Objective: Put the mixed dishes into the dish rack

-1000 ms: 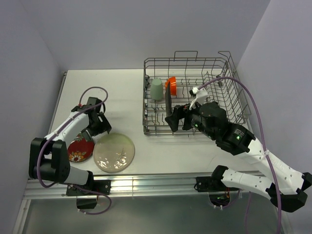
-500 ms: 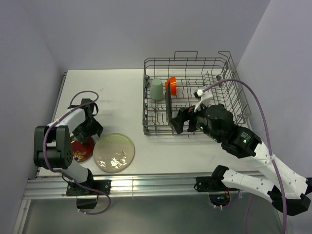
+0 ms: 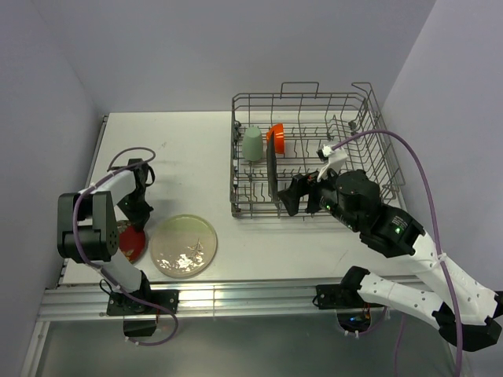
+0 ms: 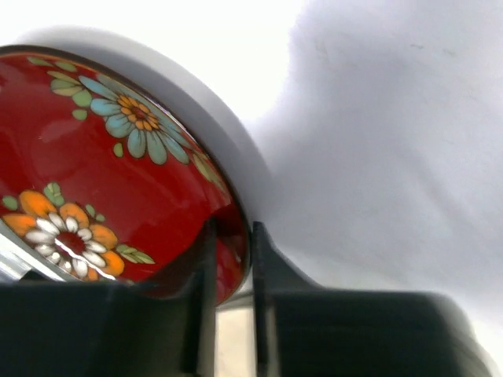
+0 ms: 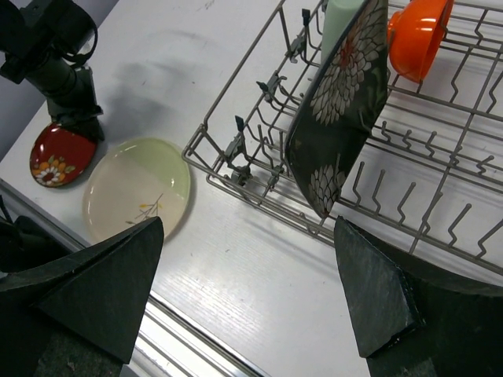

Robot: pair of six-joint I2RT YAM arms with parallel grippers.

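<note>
Over the last second the left gripper (image 3: 130,225) moves off the gap between the 2 loose plates and onto the small red flowered round plate (image 4: 94,173); its fingers now pinch the plate's rim. The right gripper (image 3: 288,196) eases back from the black square floral plate (image 3: 272,169), jaws spread wide, leaving it upright in the dish rack (image 3: 300,96) beside the pale green cup (image 3: 251,144) and small orange bowl (image 3: 275,135). So 3 dishes look loaded and 2 remain.

The red plate lies at the table's (image 3: 196,149) near-left corner, close to the edge, with the larger cream round plate with leaf sprig (image 3: 183,245) just beside it. Bare tabletop runs from there to the rack, and tine rows right of the black plate stand free.
</note>
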